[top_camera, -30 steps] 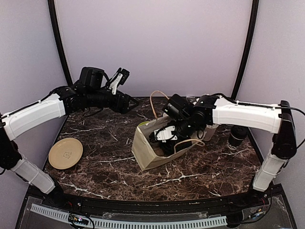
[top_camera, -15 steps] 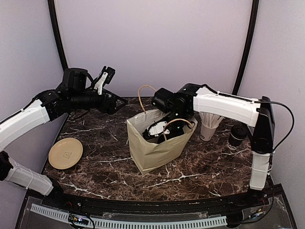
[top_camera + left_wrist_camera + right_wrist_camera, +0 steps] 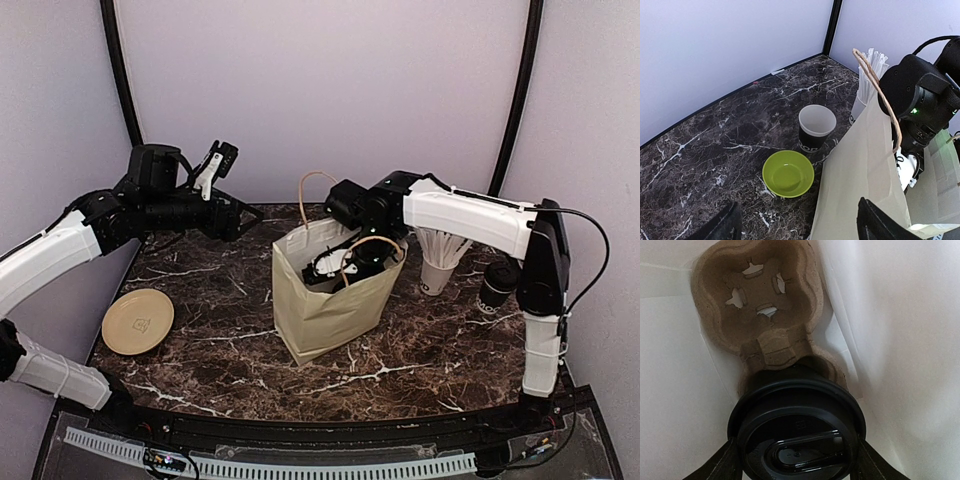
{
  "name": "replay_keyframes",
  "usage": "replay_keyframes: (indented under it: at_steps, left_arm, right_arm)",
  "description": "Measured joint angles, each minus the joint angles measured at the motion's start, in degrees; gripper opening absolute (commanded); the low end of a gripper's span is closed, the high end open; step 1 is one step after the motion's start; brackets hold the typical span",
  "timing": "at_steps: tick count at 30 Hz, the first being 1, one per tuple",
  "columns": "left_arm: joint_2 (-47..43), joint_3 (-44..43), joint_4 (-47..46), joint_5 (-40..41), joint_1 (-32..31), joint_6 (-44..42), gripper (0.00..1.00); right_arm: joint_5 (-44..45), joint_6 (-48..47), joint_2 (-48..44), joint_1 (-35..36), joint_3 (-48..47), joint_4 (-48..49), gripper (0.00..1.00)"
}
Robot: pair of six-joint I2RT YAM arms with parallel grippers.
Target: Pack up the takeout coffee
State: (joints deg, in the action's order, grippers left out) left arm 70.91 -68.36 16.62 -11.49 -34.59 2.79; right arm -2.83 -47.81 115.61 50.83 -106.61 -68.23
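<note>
Within the last second the beige paper bag (image 3: pixel 325 305) had gone from leaning to standing upright on the dark marble worktop (image 3: pixel 230 345), so packing could go on. Inside it the right end effector (image 3: pixel 796 462) gripped one black-lidded paper coffee cup (image 3: pixel 797 427) at the single brown pulp cup carrier (image 3: pixel 760 295), probably already seated. The left end effector (image 3: pixel 217 163) hung open and empty. Outside the bag stood one lidless black paper cup (image 3: pixel 816 127) and, apparently, one dark lidded cup (image 3: pixel 497 285).
</note>
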Motion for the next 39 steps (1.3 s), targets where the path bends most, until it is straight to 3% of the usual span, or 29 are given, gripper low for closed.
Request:
replay_keyframes:
  at_steps: [3,14,21,31,39]
  left_arm:
    - [0.00,0.02,-0.04,-0.09,0.00,0.02,0.81]
    - [-0.02,0.28,0.02,-0.07,0.09,-0.50,0.84]
    - [0.11,-0.09,1.22,-1.05,0.11,-2.16,0.85]
    - [0.61,-2.86,3.50,-8.81,0.11,-3.43,0.85]
    - [3.39,-4.02,2.32,-16.39,-0.98,2.43,0.85]
  right_arm:
    - [-0.68,-0.13,-0.46,-0.35,0.90,0.83,0.45]
    - [-1.07,0.35,-1.20,-0.66,1.27,1.01,0.71]
    - [-1.86,2.67,-1.95,-1.18,1.14,0.87,0.98]
    - [-4.98,5.16,-3.34,-1.29,-3.61,-1.01,0.99]
    - [-6.14,6.27,-3.80,-1.31,-8.92,-2.73,0.99]
